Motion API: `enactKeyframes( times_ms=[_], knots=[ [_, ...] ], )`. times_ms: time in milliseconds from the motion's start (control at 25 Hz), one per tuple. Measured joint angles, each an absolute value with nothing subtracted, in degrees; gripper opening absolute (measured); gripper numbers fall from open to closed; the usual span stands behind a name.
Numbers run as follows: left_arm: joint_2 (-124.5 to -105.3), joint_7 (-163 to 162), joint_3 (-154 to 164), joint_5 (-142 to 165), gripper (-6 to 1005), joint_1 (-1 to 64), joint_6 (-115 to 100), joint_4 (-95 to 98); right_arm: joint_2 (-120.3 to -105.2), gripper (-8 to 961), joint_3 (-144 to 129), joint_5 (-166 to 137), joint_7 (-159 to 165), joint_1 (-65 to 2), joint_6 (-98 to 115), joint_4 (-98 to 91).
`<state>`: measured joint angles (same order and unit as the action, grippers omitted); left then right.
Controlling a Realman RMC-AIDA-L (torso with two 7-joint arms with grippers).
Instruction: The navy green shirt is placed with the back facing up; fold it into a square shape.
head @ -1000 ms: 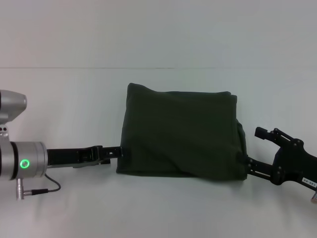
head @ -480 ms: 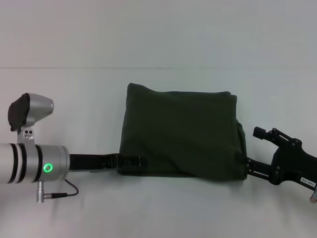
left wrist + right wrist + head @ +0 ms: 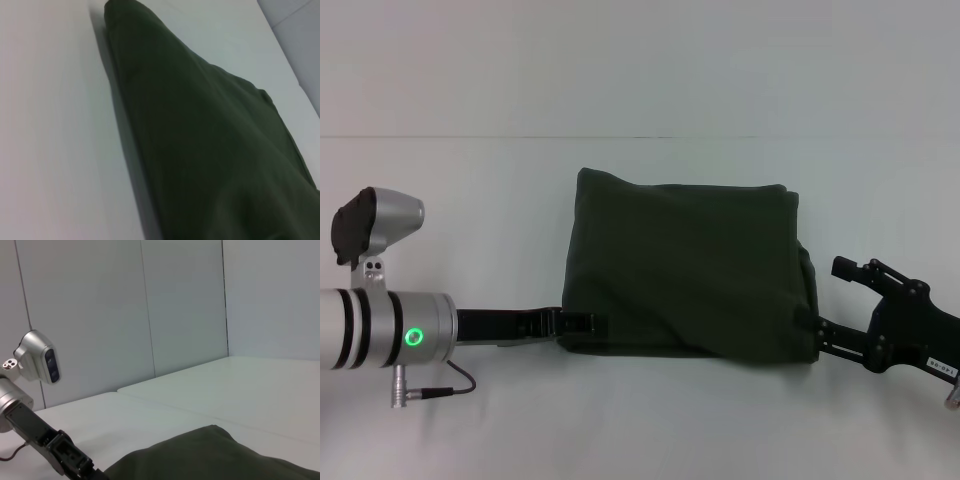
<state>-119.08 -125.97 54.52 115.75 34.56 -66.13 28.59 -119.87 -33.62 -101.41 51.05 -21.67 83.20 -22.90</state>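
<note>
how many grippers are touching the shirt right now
2: the left gripper at the navy green shirt's near left corner, and the right gripper at its near right corner.

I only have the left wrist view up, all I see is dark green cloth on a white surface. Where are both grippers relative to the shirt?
Observer: In the head view the left gripper sits at the navy green shirt's near left corner, its tip over the fabric edge.
Operator: And the right one?
Observer: The right gripper is low at the near right corner, its tip at the cloth.
Operator: What shape is the shirt in?
Observer: It is folded into a compact, roughly rectangular bundle on the white table.
Operator: Are either gripper's fingers closed on it?
Observer: I cannot tell; the fingertips blend into the dark cloth.
</note>
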Motion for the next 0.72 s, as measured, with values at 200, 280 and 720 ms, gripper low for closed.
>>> enactKeyframes(
  times_ms=[200,280,720],
  knots=[
    [-119.09,-125.78,54.13,115.40,548,34.20,-66.06,28.67,-119.87,927,-33.83,-101.45,51.06,-21.72,83.10,-22.81],
    [-119.01,-125.54,54.03,115.27,468,34.11,-66.09,28.73,-119.87,927,-33.84,-101.45,51.06,-21.71,83.13,-22.79],
    [-119.33,-124.76,53.43,115.24,139,33.92,-66.15,28.74,-119.96,927,-33.92,-101.44,51.15,-21.70,83.39,-22.76]
  ],
)
